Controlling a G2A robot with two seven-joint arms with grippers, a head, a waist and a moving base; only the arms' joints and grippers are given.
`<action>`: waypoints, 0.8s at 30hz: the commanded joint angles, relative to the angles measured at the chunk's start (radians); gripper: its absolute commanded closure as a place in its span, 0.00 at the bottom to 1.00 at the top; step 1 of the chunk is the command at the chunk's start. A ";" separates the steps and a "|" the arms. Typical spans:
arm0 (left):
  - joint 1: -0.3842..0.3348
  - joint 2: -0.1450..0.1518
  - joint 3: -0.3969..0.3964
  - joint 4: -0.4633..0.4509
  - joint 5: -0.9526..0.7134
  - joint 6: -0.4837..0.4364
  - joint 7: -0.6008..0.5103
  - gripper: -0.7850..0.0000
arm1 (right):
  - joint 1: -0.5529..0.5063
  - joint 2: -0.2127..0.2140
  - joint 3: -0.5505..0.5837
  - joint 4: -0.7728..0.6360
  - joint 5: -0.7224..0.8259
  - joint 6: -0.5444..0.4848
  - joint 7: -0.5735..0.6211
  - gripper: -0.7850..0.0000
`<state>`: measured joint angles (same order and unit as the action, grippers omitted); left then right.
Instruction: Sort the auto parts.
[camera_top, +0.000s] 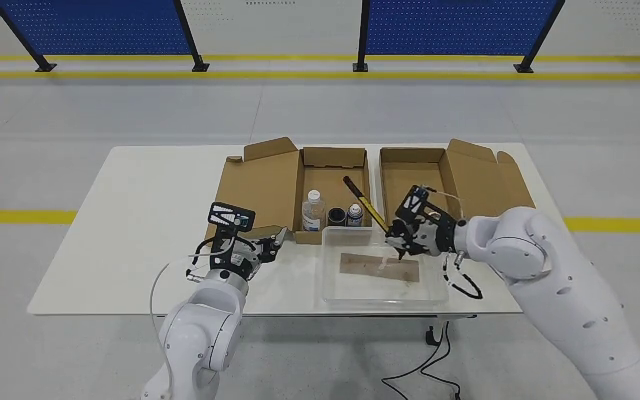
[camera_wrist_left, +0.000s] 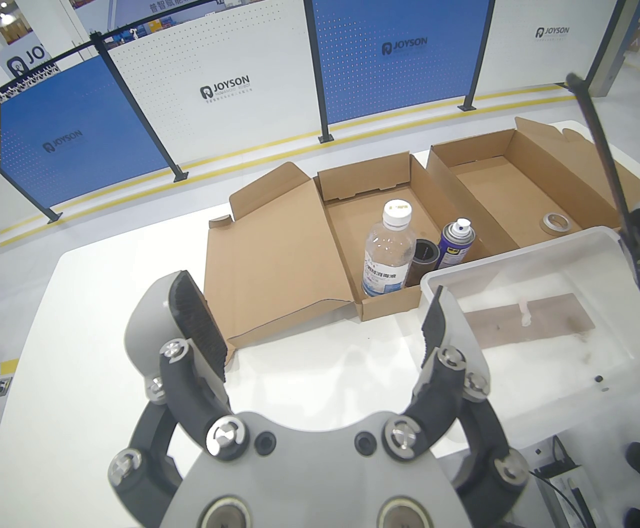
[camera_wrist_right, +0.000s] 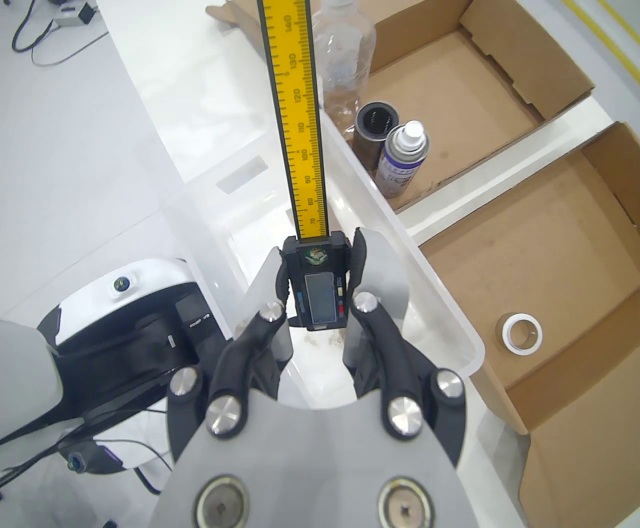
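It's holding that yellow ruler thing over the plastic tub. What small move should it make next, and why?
Probably carry the digital caliper sideways to the cardboard box holding the tape roll. The right gripper has its jaws shut on it above the clear tub, so picking is done. That box seems closer, though which box is correct is unclear.

Premises: an industrial demonstration or test hall, not a home or an office. Evidence follows. A wide, smooth, pale-grey floor (camera_top: 300, 110) carries painted yellow lines (camera_top: 300, 75) of the kind that mark lanes and zones. Free-standing partition panels (camera_top: 95, 25), blue and white and perforated, stand on black posts with flat feet and fence the bay behind a single white table (camera_top: 130, 220). Open cardboard boxes (camera_top: 415, 175) stand on that table. Loose black cables (camera_top: 432, 337) trail on the floor under its front edge.
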<state>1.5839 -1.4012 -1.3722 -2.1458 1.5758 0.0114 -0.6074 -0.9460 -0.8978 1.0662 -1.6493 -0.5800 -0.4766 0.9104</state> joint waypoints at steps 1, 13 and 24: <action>0.000 0.000 0.000 0.000 0.000 0.000 0.000 0.00 | 0.005 -0.002 0.018 0.015 -0.001 0.053 -0.043 1.00; 0.000 0.000 0.000 0.000 0.000 0.000 0.000 0.00 | 0.181 -0.081 -0.081 0.371 -0.037 0.467 -0.273 1.00; 0.000 0.000 0.000 0.000 0.000 0.000 0.000 0.00 | 0.328 -0.217 -0.270 0.741 0.162 0.535 -0.274 1.00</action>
<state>1.5839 -1.4012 -1.3722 -2.1458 1.5758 0.0114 -0.6074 -0.6261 -1.1046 0.8050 -0.9372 -0.4404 0.0577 0.6329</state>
